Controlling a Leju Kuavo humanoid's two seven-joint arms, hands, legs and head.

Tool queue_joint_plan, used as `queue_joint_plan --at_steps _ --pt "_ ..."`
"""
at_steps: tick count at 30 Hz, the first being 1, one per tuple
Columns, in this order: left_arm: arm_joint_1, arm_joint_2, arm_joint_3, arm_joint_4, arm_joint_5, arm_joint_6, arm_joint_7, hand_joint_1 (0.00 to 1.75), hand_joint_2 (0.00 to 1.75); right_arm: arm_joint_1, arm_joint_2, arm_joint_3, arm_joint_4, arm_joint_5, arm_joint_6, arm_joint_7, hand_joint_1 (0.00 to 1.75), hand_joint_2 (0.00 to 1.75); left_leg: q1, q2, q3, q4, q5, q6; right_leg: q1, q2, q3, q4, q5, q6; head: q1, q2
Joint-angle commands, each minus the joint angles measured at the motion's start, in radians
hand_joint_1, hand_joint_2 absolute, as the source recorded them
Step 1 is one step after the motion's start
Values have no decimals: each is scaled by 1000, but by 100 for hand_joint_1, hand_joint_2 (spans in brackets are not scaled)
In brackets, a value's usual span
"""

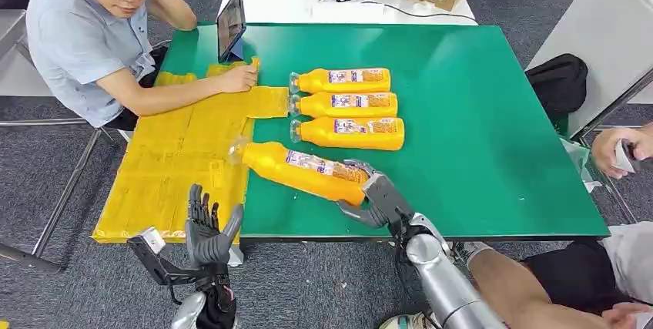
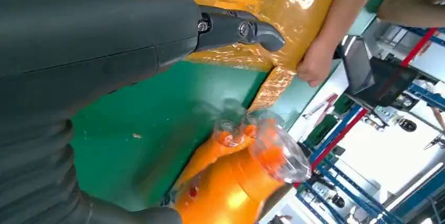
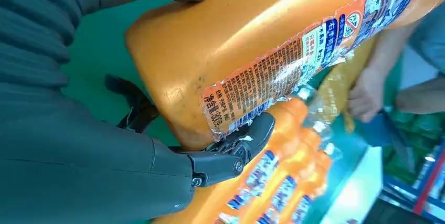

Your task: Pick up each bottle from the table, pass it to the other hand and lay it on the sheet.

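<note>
— Where was the right hand [image 1: 375,199]?
— Wrapped round the base of an orange bottle [image 1: 304,170], cap end reaching over the yellow sheet [image 1: 173,161].
— And the left hand [image 1: 208,230]?
— Fingers spread, holding nothing, raised at the green table's [image 1: 477,129] near edge. Three more bottles [image 1: 346,105] lay in a row.
</note>
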Motion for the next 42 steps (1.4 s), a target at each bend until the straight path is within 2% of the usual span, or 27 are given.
queue_joint_plan --at_steps 1,4,7,8,9,12,13,24,27,32,35,36,40,42 --pt "-58 40 -66 16 113 -148 92 0 175 11 21 27 -104 -35 9 -25 175 175 0 1 3 0 -2 -1 1 1 2 1 -1 -2 0 0" --pt "-67 34 -72 5 151 -195 102 0 175 17 32 51 -107 -40 19 -28 175 175 1 2 10 2 -6 -3 1 2 9 3 -5 -4 0 0" --pt "-81 29 -70 -5 185 -229 100 0 175 16 37 76 -97 -36 26 -38 175 175 0 0 3 0 -2 -1 1 0 3 1 -2 -2 0 0" --pt "-83 28 -72 -10 199 -242 107 0 175 15 40 82 -92 -43 30 -46 175 175 1 1 8 2 -5 -2 1 1 7 2 -5 -4 1 0" --pt "-86 28 -76 -19 211 -262 109 0 175 15 46 89 -87 -52 37 -51 175 175 1 0 5 1 -3 -2 1 1 5 1 -3 -3 0 0" --pt "-80 23 -81 -54 212 -284 81 0 175 16 60 103 -67 -61 47 -53 175 175 1 3 10 1 -5 -3 1 3 8 1 -5 -4 0 0" --pt "-79 23 -84 -62 214 -290 82 0 175 18 64 108 -60 -60 44 -53 175 175 1 0 3 0 -1 -1 1 0 3 0 -2 -2 0 0" --pt "-49 33 -178 -91 196 -398 81 0 175 -52 114 187 86 -46 41 -76 175 175 1 5 9 1 -5 -2 1 5 7 1 -3 -3 0 0" --pt "-54 34 -193 -72 194 -410 92 0 175 -71 126 208 115 -39 37 -79 175 175 0 3 5 -1 -2 -1 0 3 4 0 -1 -2 0 0" --pt "-65 37 -224 -23 166 -398 99 0 175 -94 143 230 146 -31 22 -85 175 175 0 4 7 0 -3 -2 0 5 5 1 -2 -3 0 0" --pt "-84 41 -242 20 93 -340 71 0 175 -101 149 245 151 -26 9 -88 175 175 0 1 5 -1 -1 -1 0 1 4 -1 -1 -2 0 0" --pt "-95 45 -254 44 49 -304 58 0 175 -102 149 252 148 -19 0 -90 175 175 1 2 8 -1 -3 -2 1 2 7 0 -3 -3 0 0" --pt "-101 47 -279 58 -100 -192 -36 0 175 -98 150 271 124 -12 -6 -92 175 175 0 1 4 -1 -1 -1 0 1 3 0 -1 -2 0 0" --pt "-101 47 -279 58 -100 -192 -36 0 175 -98 150 271 124 -12 -6 -92 175 175 0 0 5 -1 -2 -1 0 0 5 0 -2 -2 0 0"
